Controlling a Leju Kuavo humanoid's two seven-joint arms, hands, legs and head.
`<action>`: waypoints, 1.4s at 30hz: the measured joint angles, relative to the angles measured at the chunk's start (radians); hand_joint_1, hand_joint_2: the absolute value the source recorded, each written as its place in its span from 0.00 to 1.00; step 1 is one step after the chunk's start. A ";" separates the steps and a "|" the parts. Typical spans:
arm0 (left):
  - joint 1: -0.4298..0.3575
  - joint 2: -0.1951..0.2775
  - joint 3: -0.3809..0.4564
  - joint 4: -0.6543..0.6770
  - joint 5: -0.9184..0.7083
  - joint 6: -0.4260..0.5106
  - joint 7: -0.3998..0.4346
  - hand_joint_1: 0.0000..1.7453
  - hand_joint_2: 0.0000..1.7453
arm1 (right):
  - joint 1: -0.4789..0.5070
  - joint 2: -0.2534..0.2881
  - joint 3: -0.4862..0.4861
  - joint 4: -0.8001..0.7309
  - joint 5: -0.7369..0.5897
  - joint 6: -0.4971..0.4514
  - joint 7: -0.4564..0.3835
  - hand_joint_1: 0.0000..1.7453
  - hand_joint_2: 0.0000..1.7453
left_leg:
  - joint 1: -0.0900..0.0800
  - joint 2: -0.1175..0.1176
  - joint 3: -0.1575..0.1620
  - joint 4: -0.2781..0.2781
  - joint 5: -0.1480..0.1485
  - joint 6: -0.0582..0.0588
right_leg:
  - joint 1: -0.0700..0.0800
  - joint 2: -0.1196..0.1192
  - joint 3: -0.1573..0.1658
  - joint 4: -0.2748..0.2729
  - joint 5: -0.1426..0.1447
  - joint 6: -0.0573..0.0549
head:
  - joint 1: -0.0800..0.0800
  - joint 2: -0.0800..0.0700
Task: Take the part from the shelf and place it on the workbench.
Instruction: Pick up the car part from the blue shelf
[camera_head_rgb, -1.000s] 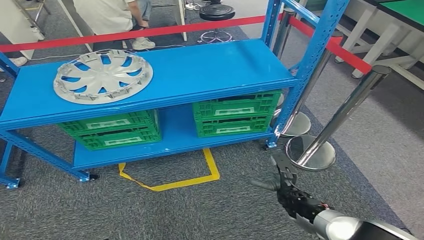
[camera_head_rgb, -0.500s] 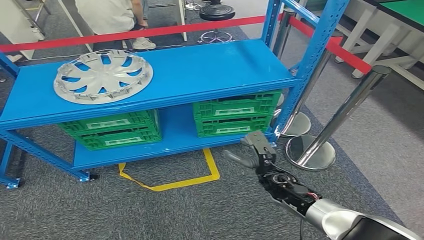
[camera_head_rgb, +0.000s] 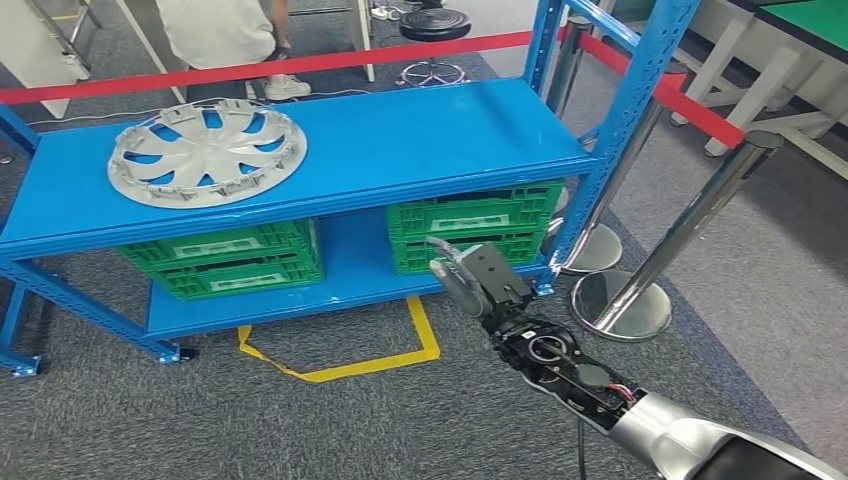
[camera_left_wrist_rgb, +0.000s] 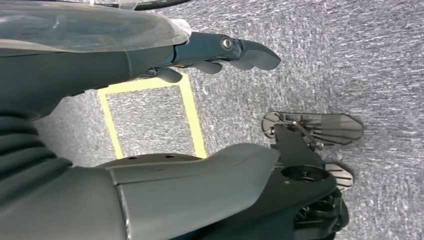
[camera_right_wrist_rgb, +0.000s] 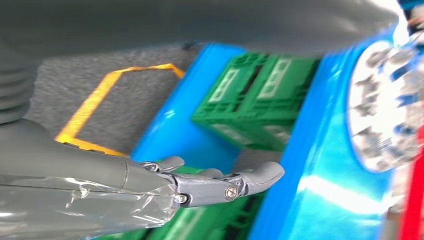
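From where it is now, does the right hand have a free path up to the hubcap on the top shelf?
Probably yes. The right hand is empty, raised before the lower crates. The hubcap lies alone on the open shelf top, far across to the left, so it's a long reach.

The dark, many-fingered right hand (camera_head_rgb: 478, 278) on the silver arm has been raised from low over the grey carpet and carried forward and left, so it's now seen empty, fingers apart, in front of the right-hand stack of green plastic crates (camera_head_rgb: 470, 226) on the lower blue shelf.
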 joint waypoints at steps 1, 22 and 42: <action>0.000 0.000 0.000 0.000 0.002 -0.002 -0.002 0.00 0.00 | 0.003 0.000 0.000 -0.012 0.004 0.007 -0.006 0.00 0.00 | 0.000 0.000 0.000 0.000 0.000 0.000 | 0.000 0.000 0.000 0.000 0.000 0.000 | 0.000 0.000; -0.001 0.002 0.000 0.002 0.036 -0.029 -0.015 0.00 0.00 | 0.036 0.000 0.000 -0.104 -0.004 0.085 -0.038 0.00 0.00 | 0.000 0.000 0.000 0.000 0.000 0.000 | 0.000 0.000 0.000 0.000 0.000 0.000 | 0.000 0.000; -0.005 0.010 0.000 0.005 0.029 -0.058 -0.016 0.00 0.00 | 0.039 0.005 0.007 -0.113 0.046 0.083 -0.021 0.00 0.00 | -0.002 0.000 0.004 -0.009 -0.002 0.014 | -0.003 -0.001 -0.004 0.014 0.014 0.013 | -0.003 0.000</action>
